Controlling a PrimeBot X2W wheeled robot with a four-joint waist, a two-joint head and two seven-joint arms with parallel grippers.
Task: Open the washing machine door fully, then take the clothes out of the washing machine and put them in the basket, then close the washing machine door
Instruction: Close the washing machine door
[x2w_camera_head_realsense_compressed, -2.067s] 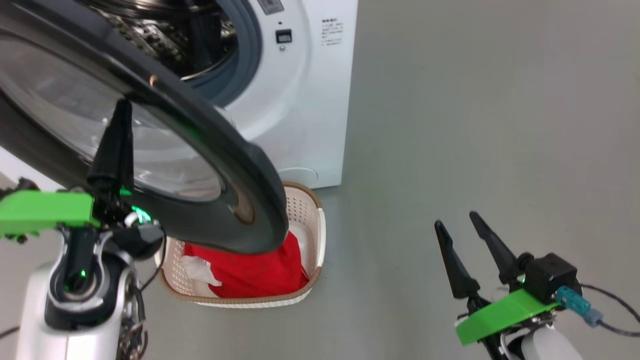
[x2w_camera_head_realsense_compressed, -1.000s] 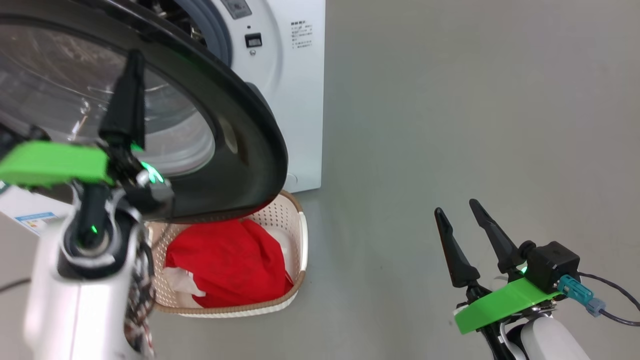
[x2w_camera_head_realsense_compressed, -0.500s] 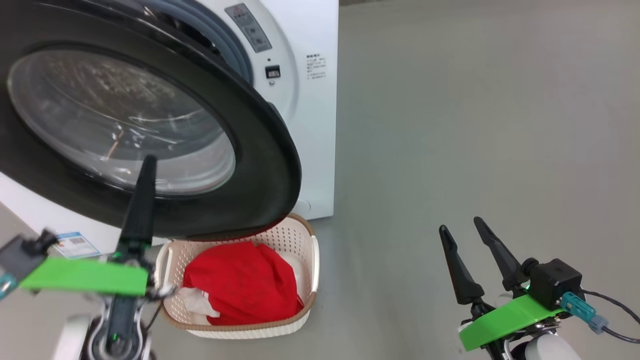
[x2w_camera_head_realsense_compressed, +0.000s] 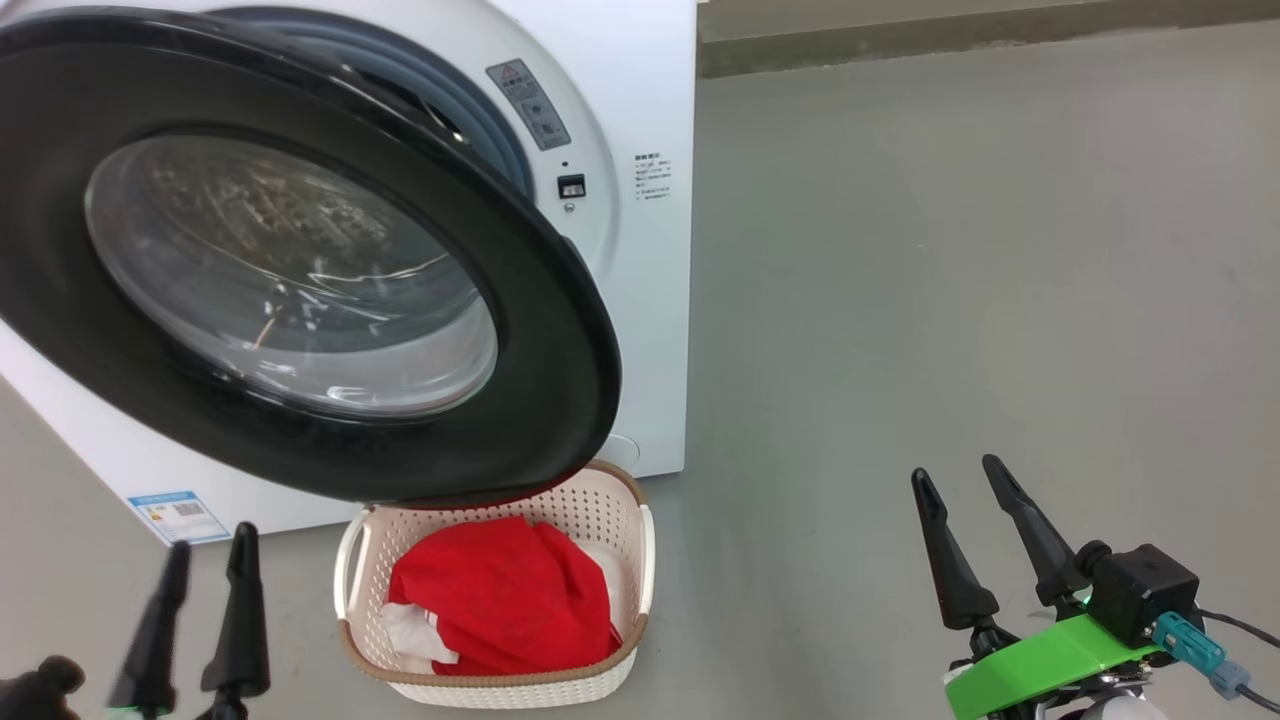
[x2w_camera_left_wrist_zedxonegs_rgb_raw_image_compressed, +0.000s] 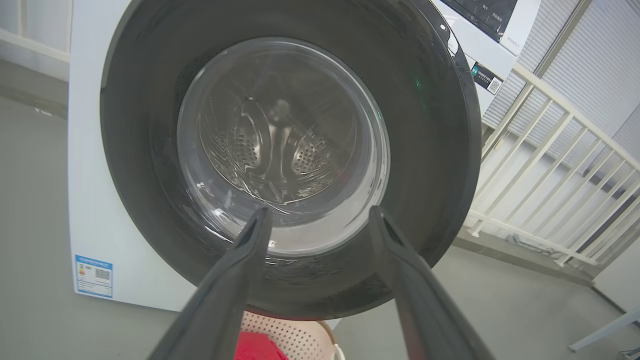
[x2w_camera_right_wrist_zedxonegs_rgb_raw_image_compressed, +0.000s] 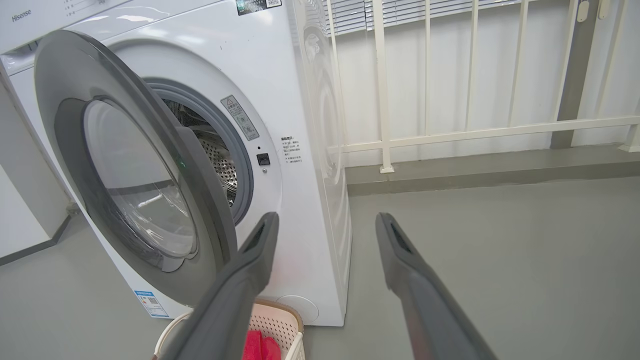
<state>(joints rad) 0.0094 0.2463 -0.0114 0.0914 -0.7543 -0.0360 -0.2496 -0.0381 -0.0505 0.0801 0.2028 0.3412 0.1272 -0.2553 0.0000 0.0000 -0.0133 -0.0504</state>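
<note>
Closing is in hand: the washing machine door (x2w_camera_head_realsense_compressed: 300, 270), ajar, must be pushed shut; left gripper (x2w_camera_head_realsense_compressed: 212, 540) and right gripper (x2w_camera_head_realsense_compressed: 956, 468) are spread, empty

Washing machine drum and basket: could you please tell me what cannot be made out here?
- Drum: right wrist view, mostly hidden by the washing machine door; emptiness unclear.
- Basket: head view, far end under the door.
- Blue sticker: head view, print too small.

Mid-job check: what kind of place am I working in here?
Probably a laundry corner on a balcony or utility area: a white front-loading washing machine on a bare grey floor, a white railing behind it, and a basket of red clothes.
</note>
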